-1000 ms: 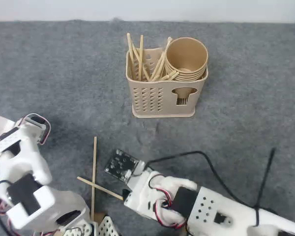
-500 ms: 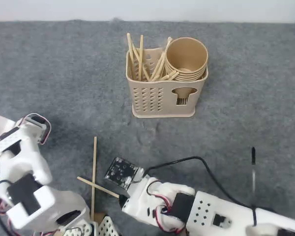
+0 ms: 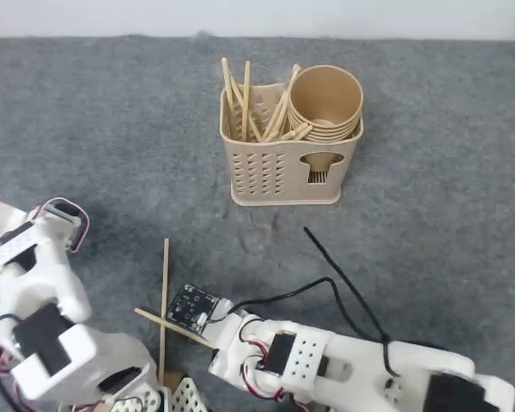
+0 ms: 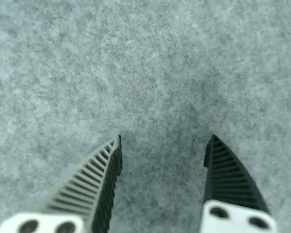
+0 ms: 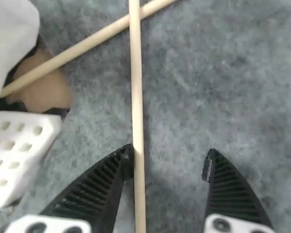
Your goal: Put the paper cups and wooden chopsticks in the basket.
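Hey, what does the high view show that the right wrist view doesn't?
The high view adds the basket, holding stacked paper cups and upright chopsticks, and the left arm off to the side. The right wrist view adds the right gripper, open, with one loose chopstick lying just inside one finger. Both share the two crossed chopsticks on the grey carpet.

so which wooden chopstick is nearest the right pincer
The pale wooden chopstick running straight into the open right pincer; the other chopstick crosses it farther out.
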### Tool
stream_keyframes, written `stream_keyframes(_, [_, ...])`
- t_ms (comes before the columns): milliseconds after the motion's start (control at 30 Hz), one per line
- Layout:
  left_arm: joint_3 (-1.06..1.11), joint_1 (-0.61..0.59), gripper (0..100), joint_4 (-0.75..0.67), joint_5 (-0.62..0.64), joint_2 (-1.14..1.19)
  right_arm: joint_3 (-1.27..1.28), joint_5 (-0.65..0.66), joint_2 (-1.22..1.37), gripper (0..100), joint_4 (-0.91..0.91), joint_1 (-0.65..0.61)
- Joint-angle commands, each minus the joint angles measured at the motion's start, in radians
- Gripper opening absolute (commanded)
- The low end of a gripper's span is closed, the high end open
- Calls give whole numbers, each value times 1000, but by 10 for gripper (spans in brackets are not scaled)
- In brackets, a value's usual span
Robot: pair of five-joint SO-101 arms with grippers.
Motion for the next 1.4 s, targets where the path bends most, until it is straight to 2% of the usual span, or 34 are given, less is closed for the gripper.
stream_keyframes(0, [-36,11,264,6,9,-11,-66,-9,51,231,-54,-7])
stream_keyframes(100, [-36,11,264,6,9,-11,-66,-11,53,206,-59,-5])
stream_keyframes(233, [-36,11,264,6,9,-11,-71,-11,56,0,-70,31])
stream_keyframes(333, [-36,9,264,6,9,-11,-69,-11,58,46,-74,76])
stream_keyframes(400, [-36,9,264,6,9,-11,-69,-11,45,6,-68,91])
stream_keyframes(567, [-36,9,264,6,9,-11,-71,-9,-45,7,1,127])
stream_keyframes(700, [-36,8,264,6,9,-11,-69,-6,-269,7,117,160])
stream_keyframes(833, [-36,8,264,6,9,-11,-69,-3,-585,7,173,269])
stream_keyframes(1067, [-36,9,264,6,9,-11,-63,-2,-1027,7,-87,464])
stream_keyframes(1267, [-36,9,264,6,9,-11,-61,3,-1086,7,-358,590])
stream_keyframes(1367, [-36,9,264,6,9,-11,-61,72,-1049,7,-489,634])
